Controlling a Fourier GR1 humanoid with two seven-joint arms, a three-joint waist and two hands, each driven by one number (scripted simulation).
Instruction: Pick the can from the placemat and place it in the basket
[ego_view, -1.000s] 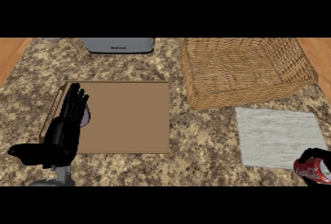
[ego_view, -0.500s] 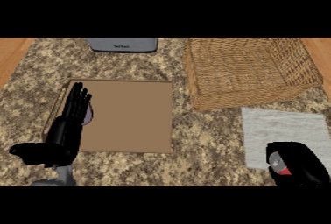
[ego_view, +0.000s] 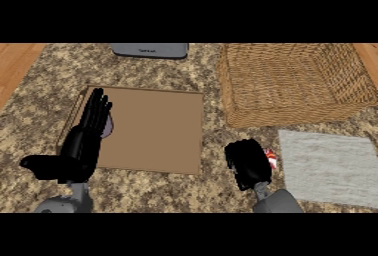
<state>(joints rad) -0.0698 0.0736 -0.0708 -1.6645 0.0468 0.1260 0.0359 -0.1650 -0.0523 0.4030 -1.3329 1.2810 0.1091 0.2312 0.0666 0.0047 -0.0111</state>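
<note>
The right hand (ego_view: 249, 164), black-fingered on its grey forearm, is curled round the red and white metal can (ego_view: 271, 158), which shows only as a sliver at the hand's right side. Hand and can sit over the speckled granite table (ego_view: 148, 192), in the strip between the flat brown cardboard-coloured mat (ego_view: 159, 130) and the pale grey cloth placemat (ego_view: 330, 167), toward the table's near edge and just short of the woven wicker basket (ego_view: 295, 82), which stands at the far right part of the table.

The main risk, as I judge it, is the basket's near wall. The can hangs close in front of it, and whether it is high enough to clear the rim cannot be told from this steep view. A straight push forward could knock the can against the wicker, shove the basket toward the far edge, or tilt the can in the fingers. Letting go too soon would leave the can on the table outside the basket.

So little of the can shows that its long axis cannot be read with confidence. The visible strip runs roughly along the fingers, from near edge toward far edge, but which end leads is hidden.

The left hand (ego_view: 81, 145) rests open, fingers straight, on the brown mat's left edge. A dark grey flat device (ego_view: 150, 49) lies at the far edge.
</note>
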